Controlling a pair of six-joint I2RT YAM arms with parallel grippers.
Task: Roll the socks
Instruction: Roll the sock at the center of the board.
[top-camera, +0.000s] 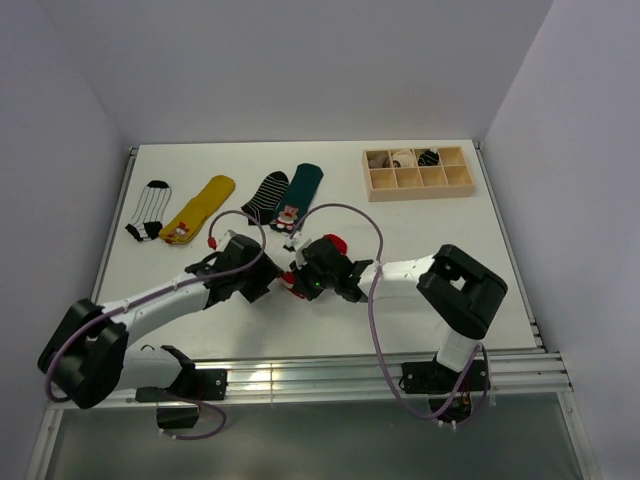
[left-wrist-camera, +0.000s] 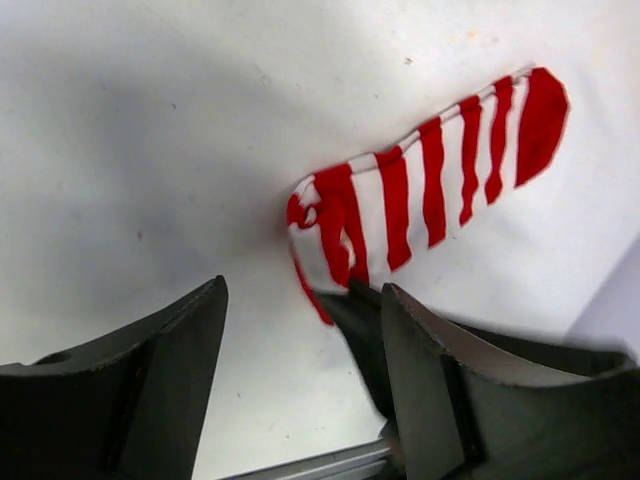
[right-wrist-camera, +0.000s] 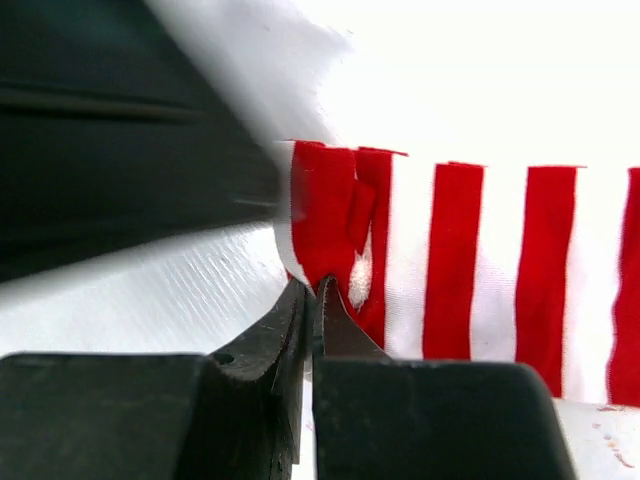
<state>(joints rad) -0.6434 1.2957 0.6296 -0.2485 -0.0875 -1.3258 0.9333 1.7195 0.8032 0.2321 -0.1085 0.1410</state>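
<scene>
**Right gripper nips the striped sock's cuff; left gripper stands spread beside it**

Much is hidden from above. The two grippers meet near the table's (top-camera: 420, 260) centre, slightly toward 6 o'clock, and cover nearly all of the red-and-white striped sock (left-wrist-camera: 430, 190). In that view only a bit of its cuff shows between the grippers, and its red toe, poking out toward 1 o'clock. No figure on this sock can be made out in any view. The right wrist view cuts it off at the right edge, and a large dark blur fills that view's upper left.

The right gripper (right-wrist-camera: 312, 295) has its fingers pressed together, with the hem of the cuff pinched between the tips. In the left wrist view a thin red edge of the sock is drawn down toward that dark finger. The left gripper (left-wrist-camera: 300, 300) is spread wide, holds nothing, and sits just short of the cuff, with the sock lying flat beyond it.

There are five socks in all. One is under the grippers and four lie in a row at about 10 to 11 o'clock:
- a white-and-black striped sock (top-camera: 150, 208)
- a yellow sock (top-camera: 203, 205)
- a black sock with thin white stripes (top-camera: 265, 195)
- a dark green sock (top-camera: 303, 185)

The last two touch. The small figures on the yellow and green cuffs are too small to read.

One wooden box (top-camera: 420, 168) sits at 1 o'clock, with eight compartments in two rows of four. Three compartments in the far row hold small bundles, which are hard to tell apart.
</scene>
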